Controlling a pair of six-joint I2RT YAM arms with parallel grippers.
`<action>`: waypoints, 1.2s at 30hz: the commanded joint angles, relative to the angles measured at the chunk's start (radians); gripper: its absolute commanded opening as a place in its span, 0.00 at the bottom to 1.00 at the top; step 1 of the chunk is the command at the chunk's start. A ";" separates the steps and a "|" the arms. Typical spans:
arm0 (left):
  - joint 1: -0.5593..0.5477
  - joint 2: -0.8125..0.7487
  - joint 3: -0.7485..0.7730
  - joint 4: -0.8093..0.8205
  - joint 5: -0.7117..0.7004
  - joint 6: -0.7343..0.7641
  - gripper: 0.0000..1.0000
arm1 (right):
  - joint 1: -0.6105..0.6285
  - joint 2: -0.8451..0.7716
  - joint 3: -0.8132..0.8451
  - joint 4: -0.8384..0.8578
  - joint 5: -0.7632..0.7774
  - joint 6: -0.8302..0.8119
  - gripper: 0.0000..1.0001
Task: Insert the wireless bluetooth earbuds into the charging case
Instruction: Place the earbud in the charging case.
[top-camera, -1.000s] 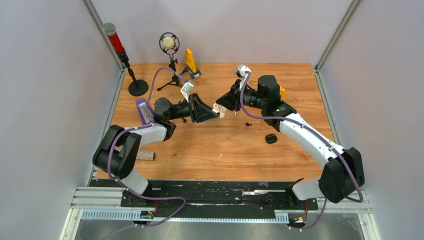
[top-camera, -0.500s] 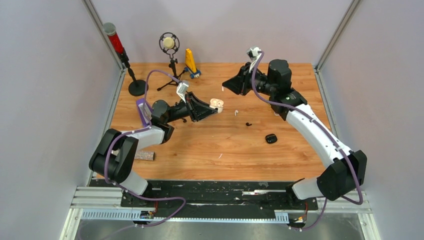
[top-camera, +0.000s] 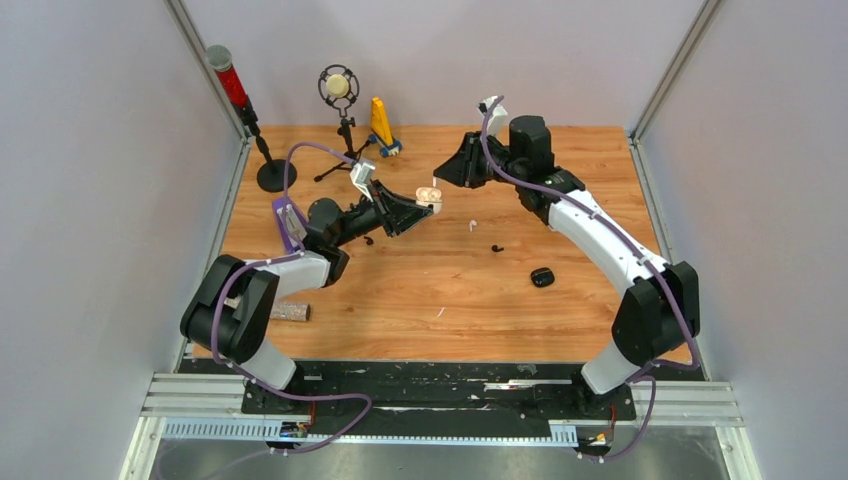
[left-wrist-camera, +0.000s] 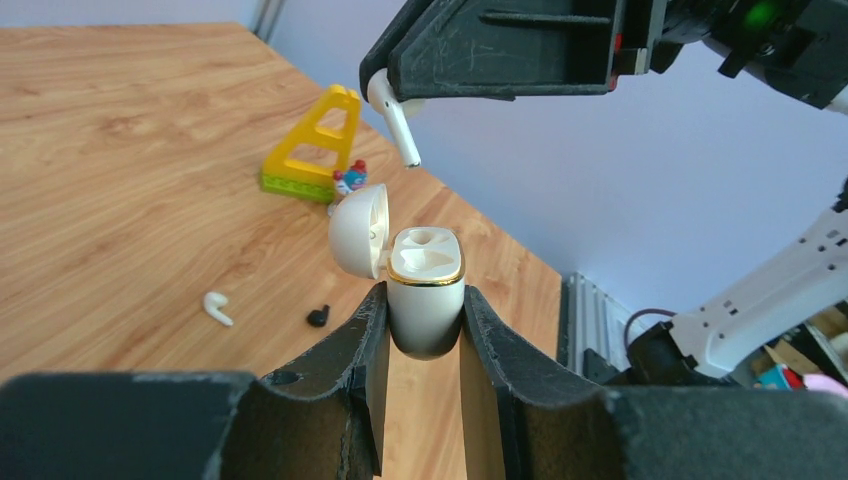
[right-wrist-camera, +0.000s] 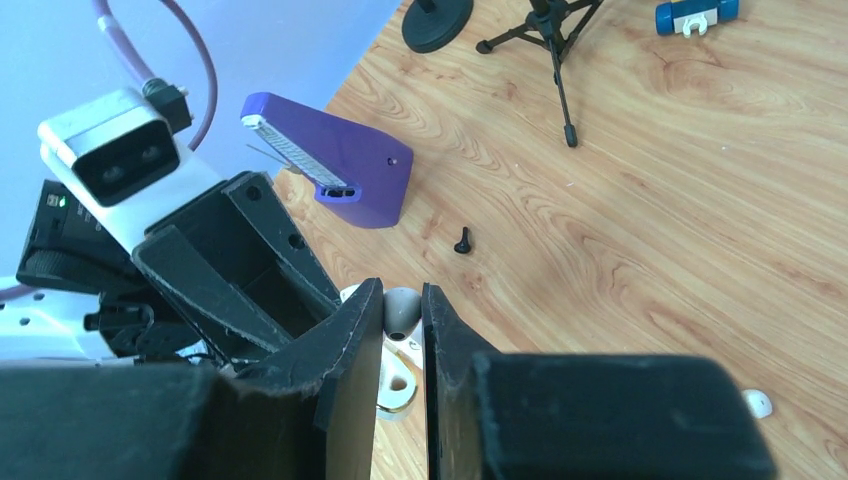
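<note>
- Tight squeeze! The right jaws hang close over the left jaws, with only a sliver of air between the held earbud (left-wrist-camera: 392, 115) and the open case (left-wrist-camera: 425, 300).
- The case lid (left-wrist-camera: 358, 232) stands up beside the left jaws, walling that flank.
- On the desk (top-camera: 450, 310) under both jaws lie a loose white earbud (top-camera: 471, 226) and a black earbud (top-camera: 496, 248).
- Beyond the left jaws, the microphone tripod (top-camera: 342, 130) and yellow block (top-camera: 381, 125) crowd the far edge.
- From the right jaws back toward the bases, the two loose earbuds and a black case (top-camera: 542, 277) interrupt the wood.
</note>
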 joint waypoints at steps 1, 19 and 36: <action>-0.012 0.005 0.006 -0.021 -0.074 0.129 0.00 | 0.009 0.037 0.080 0.007 0.023 0.066 0.11; -0.028 -0.032 -0.014 -0.033 -0.092 0.152 0.00 | 0.097 0.091 0.110 -0.023 0.125 0.003 0.11; -0.028 -0.033 -0.021 -0.013 -0.082 0.126 0.00 | 0.100 0.076 0.097 -0.028 0.135 -0.017 0.10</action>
